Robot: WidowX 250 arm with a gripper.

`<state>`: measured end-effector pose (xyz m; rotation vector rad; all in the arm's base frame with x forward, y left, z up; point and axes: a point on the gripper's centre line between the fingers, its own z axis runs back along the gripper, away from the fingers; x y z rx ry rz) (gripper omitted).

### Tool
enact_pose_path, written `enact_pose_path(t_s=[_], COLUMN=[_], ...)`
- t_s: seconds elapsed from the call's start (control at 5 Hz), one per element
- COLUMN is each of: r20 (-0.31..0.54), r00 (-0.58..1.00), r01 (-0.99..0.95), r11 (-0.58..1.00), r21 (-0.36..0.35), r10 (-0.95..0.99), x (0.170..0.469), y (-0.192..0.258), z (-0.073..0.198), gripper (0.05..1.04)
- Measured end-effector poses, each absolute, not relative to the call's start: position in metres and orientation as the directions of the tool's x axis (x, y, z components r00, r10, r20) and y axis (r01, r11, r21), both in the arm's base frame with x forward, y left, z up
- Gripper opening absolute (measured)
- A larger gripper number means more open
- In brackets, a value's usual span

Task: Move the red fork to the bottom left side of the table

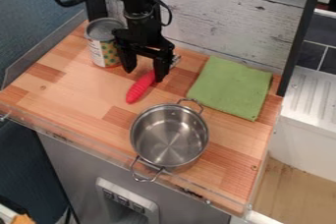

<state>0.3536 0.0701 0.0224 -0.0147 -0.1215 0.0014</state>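
While the gripper point(145, 73) hangs with fingers spread, nothing clenched, the red fork point(146, 83) lies along a 7-to-1 o'clock axis. Its handle point(137, 92) extends toward 7 o'clock from the gripper.

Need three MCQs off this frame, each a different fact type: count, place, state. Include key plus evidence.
1. How many handles does the pot have?
A) One
B) Two
C) Four

2. Where in the view is the green cloth?
A) Inside the pot
B) Left of the can
C) Right of the end effector

3. How are the end effector's fingers?
A) Apart
B) Pressed together
C) Crossed

Key:
1 B: one loop on the far rim, one on the near side.
2 C: it lies flat to the right, beyond the red fork.
3 A: a wide gap shows between the fingers.
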Motion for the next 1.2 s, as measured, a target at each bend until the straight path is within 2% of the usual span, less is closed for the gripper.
enact_pose_path(t_s=[0.2,0.4,0.6,0.8,1.0,1.2], r20=[0.101,0.105,0.107,0.101,0.095,0.153], r00=[0.995,0.994,0.994,0.995,0.995,0.988], r01=[-0.005,-0.006,0.001,0.012,0.014,0.042], r11=[1.000,1.000,1.000,1.000,0.999,0.997], r21=[-0.012,-0.005,-0.002,-0.008,-0.043,-0.072], r10=[0.007,0.006,-0.001,-0.011,-0.010,-0.030], x=[0.352,0.352,0.352,0.348,0.344,0.341], y=[0.069,0.071,0.073,0.071,0.065,0.057], z=[0.008,0.006,0.005,0.005,0.010,0.037], gripper=[0.980,0.877,0.573,0.373,0.370,0.370])
